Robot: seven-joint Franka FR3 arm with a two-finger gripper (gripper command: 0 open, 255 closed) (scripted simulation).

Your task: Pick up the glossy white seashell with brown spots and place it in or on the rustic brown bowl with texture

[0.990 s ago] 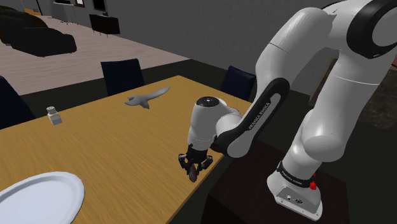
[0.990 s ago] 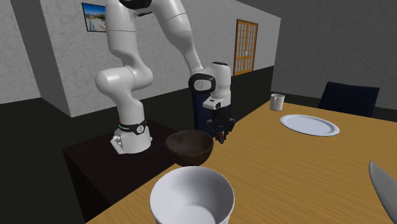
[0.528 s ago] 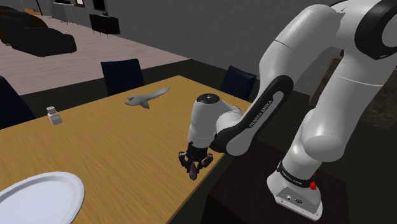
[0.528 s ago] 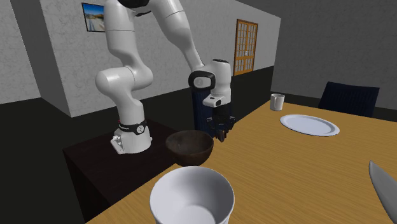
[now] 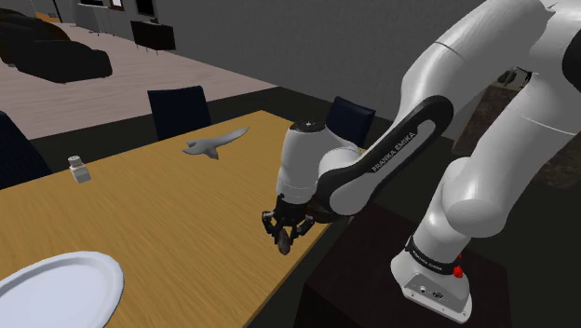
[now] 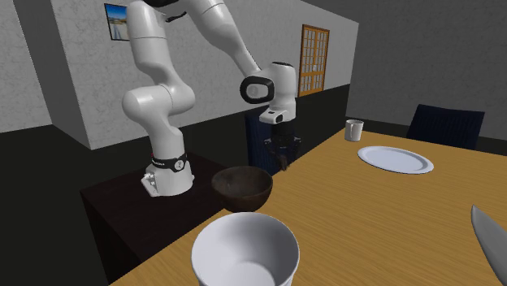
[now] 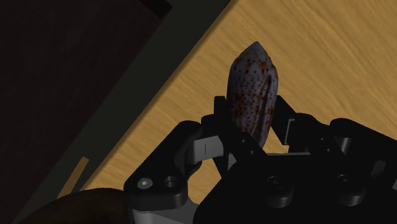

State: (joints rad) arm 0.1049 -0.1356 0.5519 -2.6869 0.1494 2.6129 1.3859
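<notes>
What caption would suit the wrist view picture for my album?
Black gripper clasping a brown-spotted seashell over the wooden table, the brown bowl nearby.

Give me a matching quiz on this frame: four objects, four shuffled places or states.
Things:
1. seashell
2. brown bowl
3. plate
4. grey bird figure

Places or states:
A. white, flat on the table
B. lying by the table's far side in the shoulder view
C. clasped in the pincer
D. at the table edge beside the stand

Pairs: 1-C, 2-D, 3-A, 4-B
</notes>
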